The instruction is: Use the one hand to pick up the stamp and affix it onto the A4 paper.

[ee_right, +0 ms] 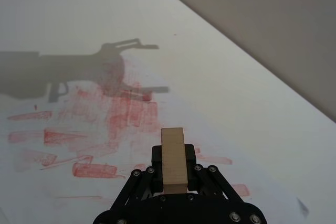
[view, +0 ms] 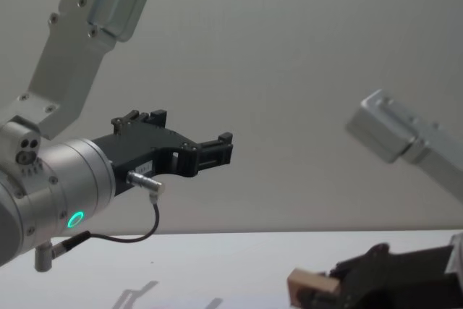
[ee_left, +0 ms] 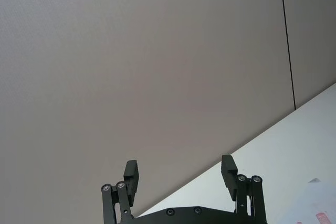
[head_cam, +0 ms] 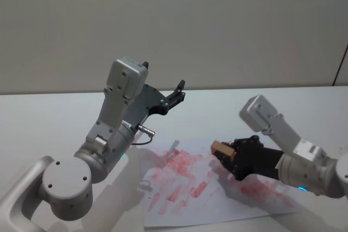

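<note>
Stamp: pale wooden block [head_cam: 219, 148], clamped at its rear part in the right gripper [head_cam: 227, 157], over the far right part of the paper [head_cam: 179, 210].
Stamp's long axis: in line with the gripper's reach, free end poking forward past the fingertips, aimed toward the robot's left across the paper's red marks.
Stamp's height: near the paper, with a shadow on the sheet under the gripper; contact with the sheet cannot be told.
Right gripper's fingers: closed onto the block's two long sides, one finger [ee_right: 157, 157] on each side, the tan top face bare between them.
Paper: white sheet flat on the white table [head_cam: 54, 118], smeared with many red and pink bars and blotches, thickest toward its middle.
Left gripper [head_cam: 179, 91]: raised well above the table, beyond the paper's far left corner, pointing away toward the wall.
Left gripper's fingers: spread wide apart, holding nothing, touching nothing.
Left arm's shadow: dark shape lying on the table and across the paper's far edge.
</note>
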Action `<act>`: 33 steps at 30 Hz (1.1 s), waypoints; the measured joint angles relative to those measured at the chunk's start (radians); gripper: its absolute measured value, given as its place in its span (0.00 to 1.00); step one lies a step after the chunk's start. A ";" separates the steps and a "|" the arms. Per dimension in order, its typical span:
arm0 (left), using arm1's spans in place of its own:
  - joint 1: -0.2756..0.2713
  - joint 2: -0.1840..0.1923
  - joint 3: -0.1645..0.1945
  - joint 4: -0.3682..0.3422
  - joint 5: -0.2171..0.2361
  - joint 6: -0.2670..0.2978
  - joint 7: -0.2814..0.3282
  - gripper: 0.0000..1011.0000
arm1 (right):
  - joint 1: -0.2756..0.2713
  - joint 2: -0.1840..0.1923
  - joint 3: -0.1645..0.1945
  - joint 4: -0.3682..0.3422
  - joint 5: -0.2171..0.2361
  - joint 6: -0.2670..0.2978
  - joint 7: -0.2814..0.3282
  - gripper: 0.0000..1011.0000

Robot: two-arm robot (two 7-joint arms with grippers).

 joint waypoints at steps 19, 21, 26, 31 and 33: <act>0.000 0.000 0.000 0.000 0.000 0.000 0.000 0.99 | -0.141 0.081 0.049 -0.138 0.131 -0.042 -0.297 0.22; 0.000 0.000 0.000 0.000 0.000 0.000 0.000 0.99 | -0.162 0.092 0.058 -0.153 0.151 -0.039 -0.336 0.22; 0.000 0.000 0.000 0.000 0.000 0.000 0.000 0.99 | -0.206 0.114 0.078 -0.182 0.201 -0.030 -0.420 0.22; 0.000 0.000 0.000 0.000 0.000 0.000 0.000 0.99 | -0.249 0.135 0.099 -0.207 0.250 -0.021 -0.506 0.22; 0.000 0.000 0.000 0.000 0.000 0.000 0.000 0.99 | -0.261 0.141 0.106 -0.212 0.264 -0.019 -0.528 0.22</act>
